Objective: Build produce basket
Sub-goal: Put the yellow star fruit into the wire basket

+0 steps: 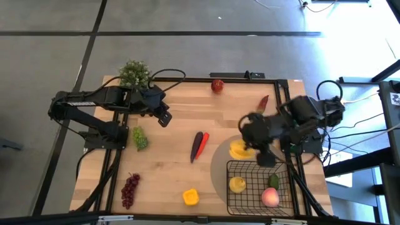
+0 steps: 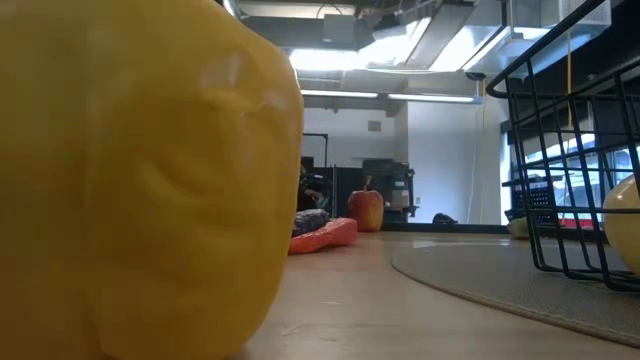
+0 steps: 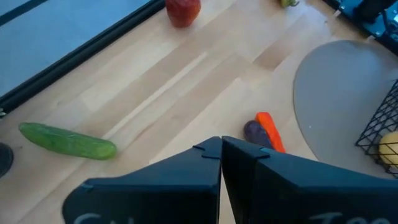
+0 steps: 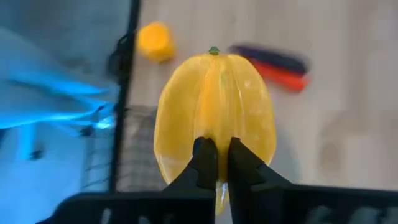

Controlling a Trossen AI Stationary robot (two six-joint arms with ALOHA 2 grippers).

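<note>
My right gripper (image 4: 217, 158) is shut on a yellow ribbed fruit (image 1: 239, 150), which hangs in the air just beyond the far left corner of the black wire basket (image 1: 250, 201). A lemon (image 1: 237, 184), a pink peach (image 1: 270, 197) and a small green piece (image 1: 273, 181) lie in the basket. My left gripper (image 1: 164, 119) is shut on nothing, above the table's far left part. On the wood lie a red apple (image 1: 217, 85), a red chili (image 1: 264, 102), green grapes (image 1: 139, 138), purple grapes (image 1: 130, 189), a yellow pepper (image 1: 190, 197) and a cucumber (image 3: 68, 142). My right gripper pinches one rib of the yellow fruit (image 4: 216, 127) between its two fingers, at the end of the fruit nearest them. The fingers come steeply from above and lie along the fruit. The fruit is lifted clear, its green-tipped end (image 4: 213, 51) pointing away from the fingers.
A purple and a red long vegetable (image 1: 199, 145) lie side by side at mid-table. The basket stands on a round grey mat (image 1: 219, 165). A bushy potted plant (image 1: 134, 73) stands at the far left corner. In the low view the pepper (image 2: 140, 180) fills the foreground.
</note>
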